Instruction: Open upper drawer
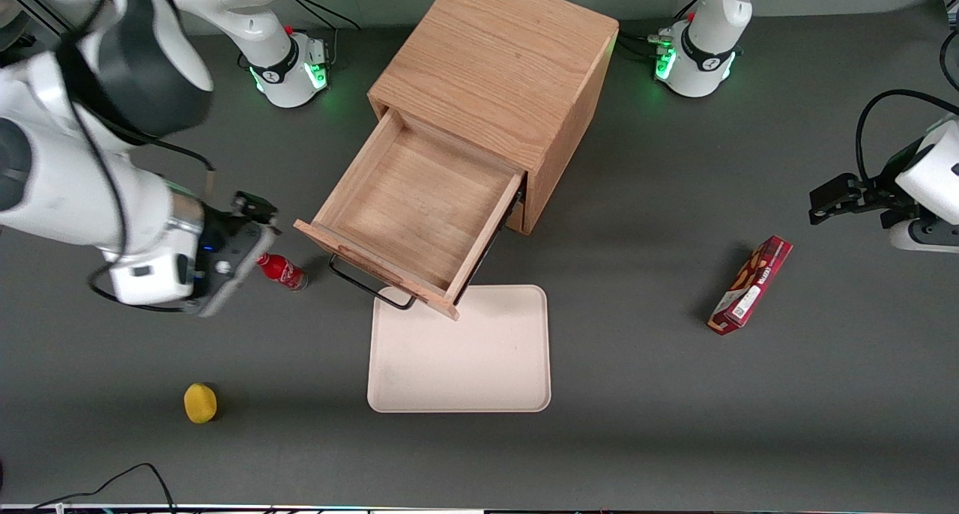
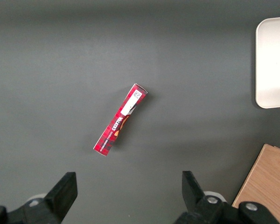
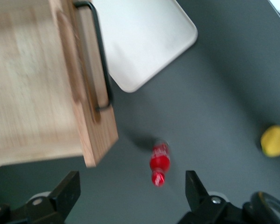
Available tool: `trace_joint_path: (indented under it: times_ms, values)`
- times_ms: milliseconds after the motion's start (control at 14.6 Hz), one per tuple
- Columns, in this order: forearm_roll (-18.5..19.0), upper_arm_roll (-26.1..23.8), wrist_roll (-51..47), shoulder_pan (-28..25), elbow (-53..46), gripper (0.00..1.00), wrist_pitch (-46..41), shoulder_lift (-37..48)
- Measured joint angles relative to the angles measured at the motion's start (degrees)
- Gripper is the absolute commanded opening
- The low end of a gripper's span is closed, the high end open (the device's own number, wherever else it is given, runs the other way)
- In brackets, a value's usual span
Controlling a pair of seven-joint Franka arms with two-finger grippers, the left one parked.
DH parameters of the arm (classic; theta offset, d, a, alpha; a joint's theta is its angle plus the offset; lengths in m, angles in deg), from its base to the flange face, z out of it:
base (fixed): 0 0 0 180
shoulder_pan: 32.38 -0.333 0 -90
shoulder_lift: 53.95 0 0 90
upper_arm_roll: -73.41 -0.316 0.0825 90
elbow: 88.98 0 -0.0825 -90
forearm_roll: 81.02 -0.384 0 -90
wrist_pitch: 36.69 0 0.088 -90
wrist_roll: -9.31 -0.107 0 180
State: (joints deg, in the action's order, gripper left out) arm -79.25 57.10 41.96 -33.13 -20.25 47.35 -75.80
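The upper drawer [image 1: 419, 199] of the oak cabinet [image 1: 498, 64] stands pulled far out, its shallow wooden body empty. Its thin black bar handle [image 1: 371, 283] faces the front camera and overhangs the tray's edge. In the right wrist view the drawer [image 3: 32, 79] and its handle [image 3: 101, 60] show close by. My gripper [image 1: 236, 255] hangs open above the table beside the drawer front, toward the working arm's end. It is apart from the handle and holds nothing. From the wrist the gripper [image 3: 130, 191] looks down on bare table and a small bottle.
A beige tray [image 1: 461, 357] lies in front of the drawer. A small red bottle [image 1: 283, 271] stands on the table beside the handle, under my gripper. A yellow object [image 1: 200, 402] sits nearer the front camera. A red box [image 1: 751, 284] lies toward the parked arm's end.
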Motion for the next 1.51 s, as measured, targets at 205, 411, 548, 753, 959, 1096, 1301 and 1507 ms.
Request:
trace_joint_path:
  times_ms: [205, 411, 548, 753, 959, 1096, 1301, 1507]
  values:
    - [0.0, 0.0, 0.0, 5.5, 12.0, 1.00, 5.3, 9.8]
    - [-4.2, 0.1, -3.9, 11.5, 24.2, 1.00, 7.6, 20.4]
    - [-7.9, 0.2, -6.2, 16.8, 28.6, 1.00, 7.6, 25.2]
    - [-9.2, 0.4, -12.6, 19.2, 30.5, 1.00, 6.8, 28.1]
    - [-9.2, 0.4, -17.1, 19.2, 30.2, 1.00, 4.4, 28.3]
    - [-9.2, 0.3, -17.9, 19.3, 30.2, 0.99, 4.9, 28.3]
    - [-8.7, -0.2, -26.2, 19.1, 30.2, 1.00, 9.3, 28.1]
    - [-5.2, 1.8, -32.1, 13.4, 30.2, 1.00, 11.0, 26.5]
